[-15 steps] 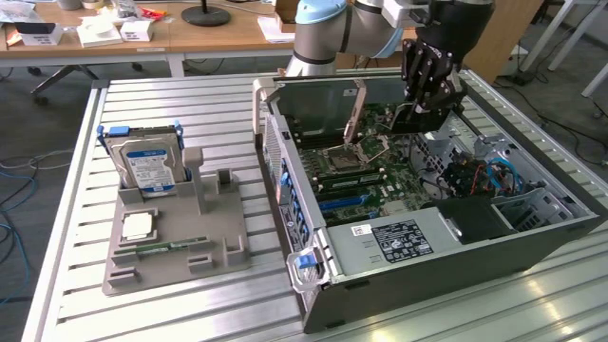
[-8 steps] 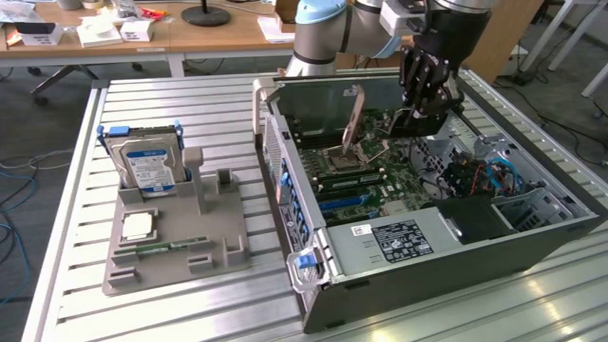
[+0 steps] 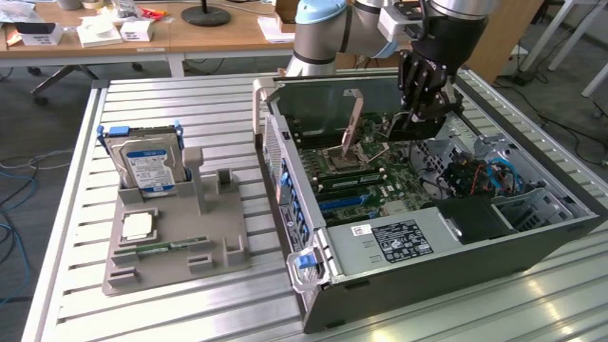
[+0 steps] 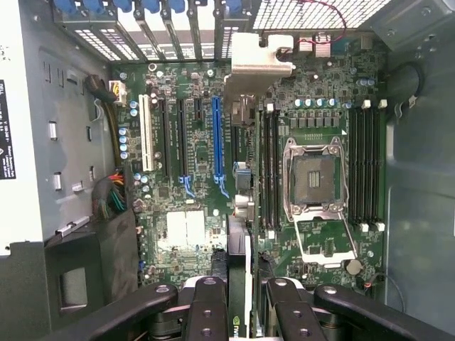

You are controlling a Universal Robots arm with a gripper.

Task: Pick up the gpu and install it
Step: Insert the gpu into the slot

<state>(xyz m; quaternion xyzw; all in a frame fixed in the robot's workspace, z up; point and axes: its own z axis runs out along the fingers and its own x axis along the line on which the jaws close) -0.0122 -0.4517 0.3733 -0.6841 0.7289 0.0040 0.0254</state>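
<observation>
The black claw (image 4: 242, 305), clamped on the thin dark gpu card (image 4: 239, 263), hangs mid-board over the green motherboard (image 4: 165, 202) beside the long blue slot (image 4: 216, 142), where misalignment could jam it.

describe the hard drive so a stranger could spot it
On the slatted metal table, look to the exterior view's left of the open computer case for the grey parts holder. The hard drive stands on edge at its far end: a thick silver block with a blue-white label, unlike the thin green memory stick lying flat.
</observation>
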